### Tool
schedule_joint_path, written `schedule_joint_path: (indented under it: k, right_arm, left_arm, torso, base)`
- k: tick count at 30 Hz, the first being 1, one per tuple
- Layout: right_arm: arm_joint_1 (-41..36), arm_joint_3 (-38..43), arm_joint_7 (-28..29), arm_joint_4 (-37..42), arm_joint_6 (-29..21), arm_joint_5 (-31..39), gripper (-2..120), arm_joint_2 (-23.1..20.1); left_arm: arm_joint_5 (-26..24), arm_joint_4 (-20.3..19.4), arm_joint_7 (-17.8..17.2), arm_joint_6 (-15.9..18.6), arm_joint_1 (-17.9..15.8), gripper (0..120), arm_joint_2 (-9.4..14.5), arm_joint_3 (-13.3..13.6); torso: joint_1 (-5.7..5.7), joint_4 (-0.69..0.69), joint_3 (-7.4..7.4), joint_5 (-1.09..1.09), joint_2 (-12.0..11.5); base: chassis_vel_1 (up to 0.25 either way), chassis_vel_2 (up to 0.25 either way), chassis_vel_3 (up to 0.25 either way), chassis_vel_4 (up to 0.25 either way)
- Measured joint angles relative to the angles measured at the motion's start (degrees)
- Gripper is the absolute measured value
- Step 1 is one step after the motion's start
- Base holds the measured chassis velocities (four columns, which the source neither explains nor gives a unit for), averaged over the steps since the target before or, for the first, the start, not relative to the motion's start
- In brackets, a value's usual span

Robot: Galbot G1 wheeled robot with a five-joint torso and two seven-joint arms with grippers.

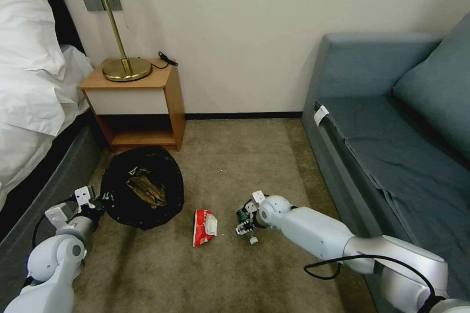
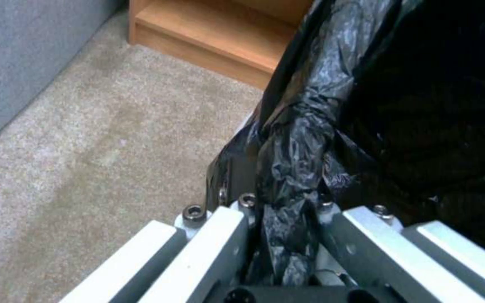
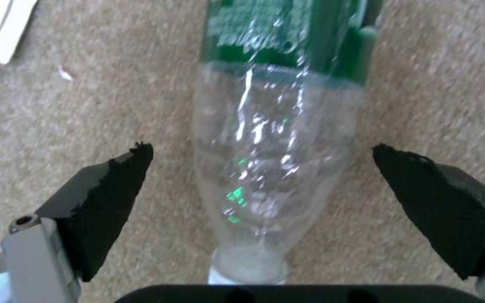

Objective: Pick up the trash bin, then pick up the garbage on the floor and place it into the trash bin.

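Brass lamp (image 1: 121, 66) atop wooden nightstand (image 1: 134, 102)

Carpet (image 1: 235, 166) bears wrapper (image 1: 203, 227), bottle (image 3: 276, 139), perhaps bin (image 1: 142, 188).

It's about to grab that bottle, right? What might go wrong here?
The clear bottle lies between the open right gripper pads, neither touching it. It is round and smooth, so it might roll or squirt out on closing. The left gripper seems clamped mostly on the trash bin's crinkly black bag, which could slip or tear. The red-and-white wrapper nearby could get nudged.
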Motion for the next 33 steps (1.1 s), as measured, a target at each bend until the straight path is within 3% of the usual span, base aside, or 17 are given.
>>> schedule_joint_path:
  k: [17,26,28,32,33]
  right_arm:
    - [0.24,1.12,-2.36,-5.91,3.74,-4.53,100,3.52]
    - [0.15,1.18,-3.55,-7.09,4.39,-6.50,98,2.79]
    - [-0.09,1.38,-3.66,-7.07,4.71,-6.82,84,2.54]
    - [-0.29,1.57,-3.84,-6.99,5.07,-7.33,76,2.34]
    - [-0.43,1.81,-3.85,-6.98,5.36,-7.54,68,2.33]
  left_arm:
    - [0.46,0.75,0.30,-0.50,-0.27,0,-0.23,0.17]
    - [0.55,1.24,0.45,-0.70,-0.49,0,-0.24,0.17]
    - [0.72,1.24,0.47,-0.78,-0.60,0,-0.44,0.31]
    - [0.98,1.24,0.51,-0.80,-0.56,0,-0.70,0.47]
    - [1.10,1.21,0.57,-0.85,-0.45,0,-0.73,0.54]
  torso:
    - [0.00,0.02,0.00,0.00,0.00]
    - [0.00,0.01,0.00,0.00,0.00]
    - [0.00,0.01,0.00,0.00,0.00]
    - [-0.01,-0.02,-0.01,-0.03,0.02]
    - [-0.01,-0.03,-0.02,-0.04,0.02]
  base:
    - [0.000,0.000,0.000,0.000]
    - [0.000,0.000,0.000,0.000]
    - [0.000,0.000,0.000,0.000]
    - [0.000,0.000,0.000,0.000]
    - [0.000,0.000,0.000,0.000]
